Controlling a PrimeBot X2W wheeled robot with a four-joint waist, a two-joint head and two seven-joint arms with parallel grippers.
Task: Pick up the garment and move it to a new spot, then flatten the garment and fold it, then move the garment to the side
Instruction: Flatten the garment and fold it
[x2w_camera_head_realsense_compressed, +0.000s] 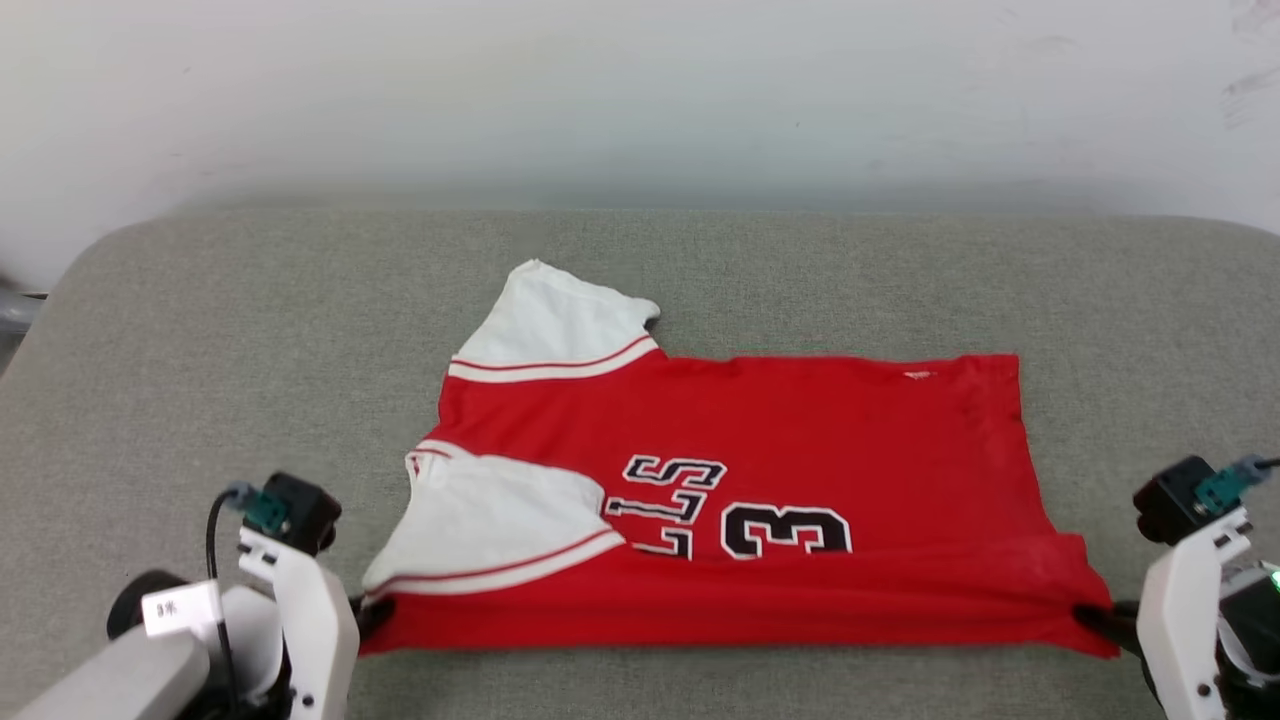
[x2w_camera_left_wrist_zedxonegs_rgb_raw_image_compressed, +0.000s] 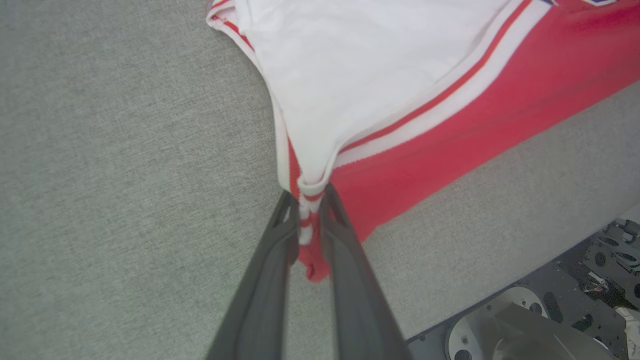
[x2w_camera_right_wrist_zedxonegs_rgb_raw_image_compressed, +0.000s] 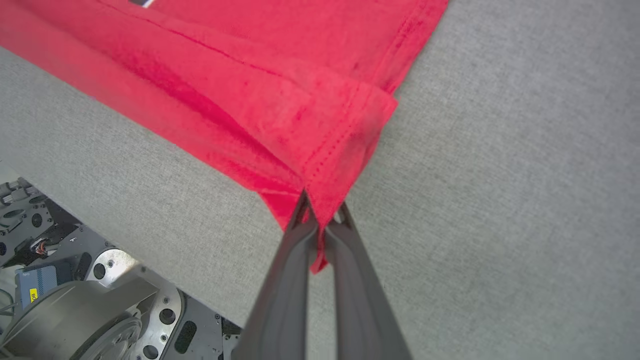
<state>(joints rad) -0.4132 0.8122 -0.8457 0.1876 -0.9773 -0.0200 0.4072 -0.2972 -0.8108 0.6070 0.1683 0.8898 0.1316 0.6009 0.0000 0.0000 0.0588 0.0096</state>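
The garment (x2w_camera_head_realsense_compressed: 780, 450), a red jersey T-shirt with white sleeves and black lettering with a "3", lies spread sideways on the grey table (x2w_camera_head_realsense_compressed: 200, 350). Its near long edge is folded over in a band. My left gripper (x2w_camera_head_realsense_compressed: 372, 615) is shut on the garment's near left corner by the white sleeve; the left wrist view shows the striped trim (x2w_camera_left_wrist_zedxonegs_rgb_raw_image_compressed: 306, 200) pinched between my fingers (x2w_camera_left_wrist_zedxonegs_rgb_raw_image_compressed: 345, 240). At the near right corner my right gripper (x2w_camera_head_realsense_compressed: 1095, 620) is shut on the red hem, and in the right wrist view the cloth (x2w_camera_right_wrist_zedxonegs_rgb_raw_image_compressed: 320, 150) bunches at my fingertips (x2w_camera_right_wrist_zedxonegs_rgb_raw_image_compressed: 300, 220).
A pale wall (x2w_camera_head_realsense_compressed: 640, 90) rises behind the table. The table's front edge runs just below the garment, and the robot's metal base (x2w_camera_right_wrist_zedxonegs_rgb_raw_image_compressed: 90, 310) shows beneath it in both wrist views. Bare grey surface lies on all sides of the shirt.
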